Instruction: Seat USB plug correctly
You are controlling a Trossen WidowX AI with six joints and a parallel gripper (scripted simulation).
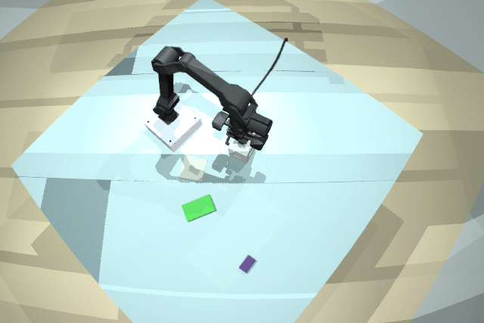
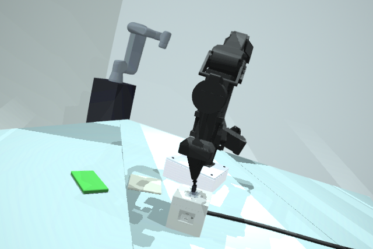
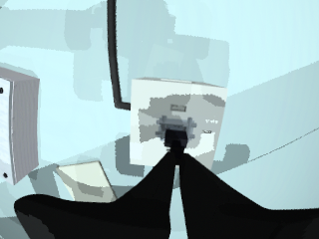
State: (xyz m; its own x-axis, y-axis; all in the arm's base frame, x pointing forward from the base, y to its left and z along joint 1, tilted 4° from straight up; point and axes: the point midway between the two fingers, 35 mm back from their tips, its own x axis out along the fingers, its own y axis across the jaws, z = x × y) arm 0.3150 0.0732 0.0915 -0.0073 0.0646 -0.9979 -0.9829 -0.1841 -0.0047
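Observation:
The white power cube stands on the table below the arm, with a socket in its side face. The black USB plug stands up from the socket on the cube's top. My gripper points down over the cube and is shut on the plug's upper end. The fingertips hide part of the plug, and which way round it sits and how deep it is cannot be told. In the top view the arm hides the plug.
A black cable runs from the cube. The white arm base, a cream tile, a green block and a purple block are on the table.

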